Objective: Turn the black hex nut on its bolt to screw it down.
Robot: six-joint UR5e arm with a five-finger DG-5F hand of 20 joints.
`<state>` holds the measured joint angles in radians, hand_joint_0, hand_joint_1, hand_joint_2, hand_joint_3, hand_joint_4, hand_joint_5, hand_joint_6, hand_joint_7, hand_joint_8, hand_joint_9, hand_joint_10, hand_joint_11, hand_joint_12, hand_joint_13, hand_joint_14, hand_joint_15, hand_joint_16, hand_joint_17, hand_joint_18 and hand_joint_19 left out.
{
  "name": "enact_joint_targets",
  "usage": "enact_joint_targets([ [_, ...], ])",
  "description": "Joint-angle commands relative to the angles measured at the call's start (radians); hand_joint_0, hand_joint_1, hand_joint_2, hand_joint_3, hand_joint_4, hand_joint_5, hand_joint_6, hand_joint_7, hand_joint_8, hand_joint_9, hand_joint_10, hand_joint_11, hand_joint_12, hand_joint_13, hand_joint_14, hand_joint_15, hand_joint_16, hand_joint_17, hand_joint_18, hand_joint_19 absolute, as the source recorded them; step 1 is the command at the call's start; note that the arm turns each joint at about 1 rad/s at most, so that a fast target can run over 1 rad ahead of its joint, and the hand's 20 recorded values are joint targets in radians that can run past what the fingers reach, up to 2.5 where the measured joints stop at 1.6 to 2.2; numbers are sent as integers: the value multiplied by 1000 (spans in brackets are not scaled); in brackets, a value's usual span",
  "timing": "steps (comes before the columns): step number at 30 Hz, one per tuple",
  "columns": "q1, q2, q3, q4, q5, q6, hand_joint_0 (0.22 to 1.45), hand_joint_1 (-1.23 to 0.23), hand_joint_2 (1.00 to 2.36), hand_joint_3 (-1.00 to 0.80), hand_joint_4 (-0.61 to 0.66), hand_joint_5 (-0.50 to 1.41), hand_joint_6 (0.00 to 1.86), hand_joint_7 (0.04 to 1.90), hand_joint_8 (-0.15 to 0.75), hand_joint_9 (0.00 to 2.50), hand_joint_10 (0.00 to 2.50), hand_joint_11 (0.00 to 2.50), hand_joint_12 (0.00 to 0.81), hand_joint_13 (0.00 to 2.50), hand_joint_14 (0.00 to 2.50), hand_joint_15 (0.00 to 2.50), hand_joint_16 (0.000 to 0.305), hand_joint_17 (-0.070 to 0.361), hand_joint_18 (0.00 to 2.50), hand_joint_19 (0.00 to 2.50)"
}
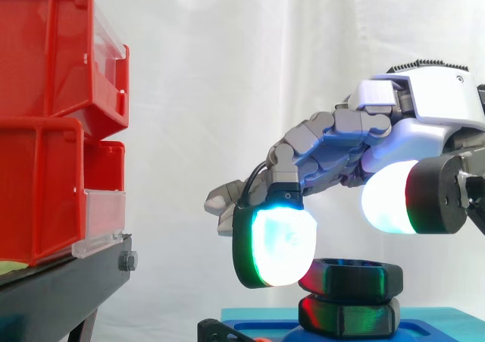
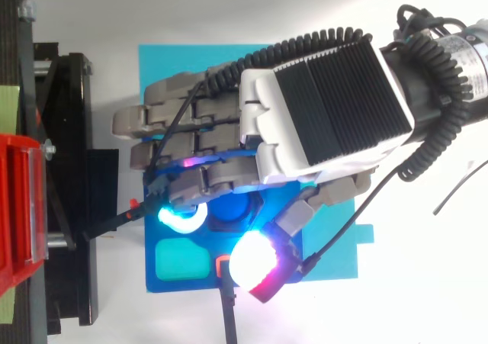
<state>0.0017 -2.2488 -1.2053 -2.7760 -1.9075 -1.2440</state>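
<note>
The black hex nut [image 1: 352,275] sits high on its bolt, above a second black hex piece [image 1: 350,317] on the blue fixture plate [image 1: 432,331]. My hand [image 1: 333,141] reaches in from the right and arches over the nut with its fingers loosely bent. One glowing fingertip [image 1: 274,245] hangs against the nut's left side. The white-glowing thumb pad [image 1: 388,198] floats above the nut's right edge, apart from it. From above, my hand [image 2: 328,107] covers the plate [image 2: 151,281]; a blue round top [image 2: 229,210] shows between the cyan fingertip [image 2: 179,219] and the thumb pad [image 2: 255,262].
Stacked red bins [image 1: 45,122] on a black stand [image 1: 68,281] rise at the left, close to the fingertips. A cyan sheet [image 2: 191,62] lies under the plate. A green square pad [image 2: 181,260] sits in the plate's near corner.
</note>
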Motion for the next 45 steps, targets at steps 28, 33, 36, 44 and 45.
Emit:
enact_joint_targets([
  [28, -62, 0, -16, 55, -96, -2, 512, -448, 1000, -500, 246, -122, 627, 997, 326, 483, 7, 200, 362, 251, 0, 0, 56, 125, 345, 207],
  [33, -51, 1, -14, 69, -93, -2, 512, -447, 1000, -500, 261, -111, 545, 1114, 323, 479, 5, 201, 363, 251, 0, 0, 56, 125, 339, 207],
  [36, -35, 0, 3, 76, -90, -2, 512, -446, 1000, -500, 266, -108, 506, 1173, 324, 479, 5, 208, 363, 250, 0, 0, 56, 125, 341, 205],
  [44, -9, 0, 3, 82, -62, -3, 513, -443, 1000, -500, 272, -113, 501, 1137, 323, 477, 5, 201, 363, 251, 0, 0, 56, 126, 340, 215],
  [45, -3, 0, 3, 84, -56, -5, 513, -443, 1000, -500, 278, -113, 501, 1133, 321, 476, 5, 197, 363, 251, 0, 0, 56, 126, 339, 207],
])
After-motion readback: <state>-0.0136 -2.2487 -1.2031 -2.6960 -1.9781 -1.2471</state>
